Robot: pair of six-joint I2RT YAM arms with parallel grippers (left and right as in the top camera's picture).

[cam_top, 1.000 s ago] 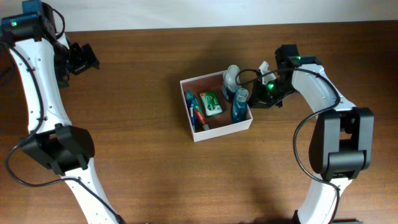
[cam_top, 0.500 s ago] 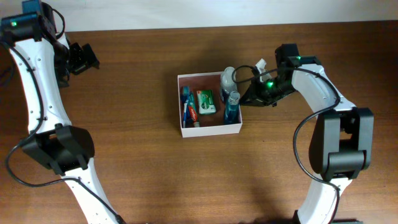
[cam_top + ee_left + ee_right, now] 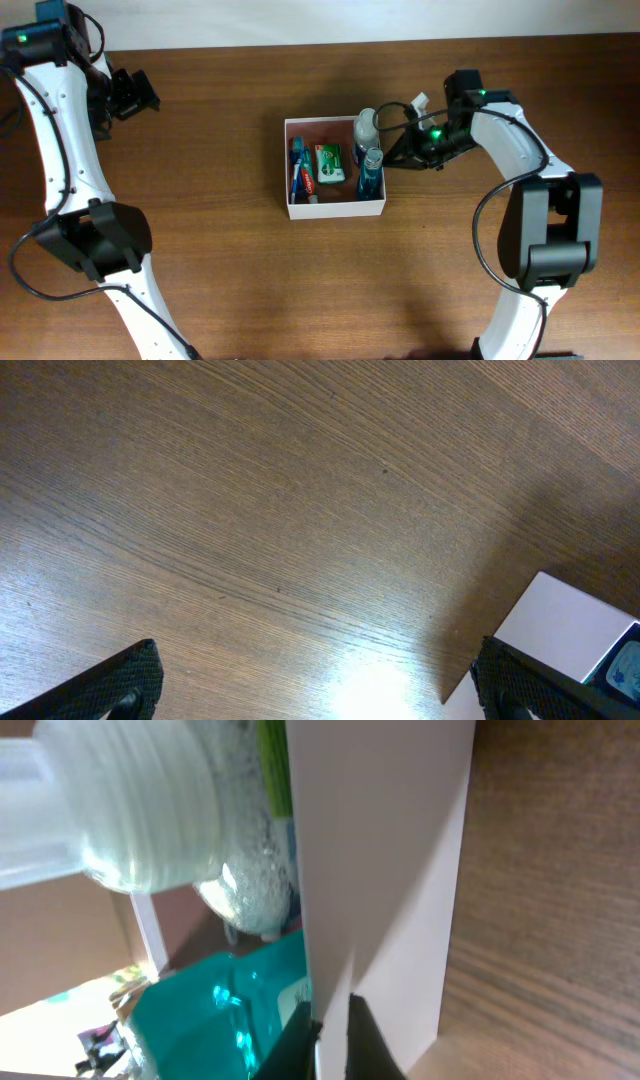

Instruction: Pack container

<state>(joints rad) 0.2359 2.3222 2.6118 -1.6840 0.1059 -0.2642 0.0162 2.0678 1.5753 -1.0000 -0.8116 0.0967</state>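
Left claw (image 3: 135, 92): at 10 o'clock on the table (image 3: 220, 260), fingers spread wide, nothing between them. It is well apart from the work.

Container (image 3: 335, 209): sits near table centre and is already loaded. A red-and-blue tube (image 3: 303, 180) lies along its 9 o'clock wall, with a green box (image 3: 331, 163) mid-tray. A blue bottle (image 3: 370, 178) and a clear bottle (image 3: 366, 125) stand against the 3 o'clock wall.

Right claw (image 3: 393, 152): at the container's 2 o'clock edge, pressed together on the thin white wall. The wrist view shows that wall running straight between the fingertips.

Risks, as we judge them:
- The wall is thin, so a hard tug could buckle it or let it slip from the pinch.
- The pinch is off-centre, so the container could swivel rather than slide.
- Both bottles stand just beside the pinched wall, so a jerk could tip them, the clear bottle over the rim.
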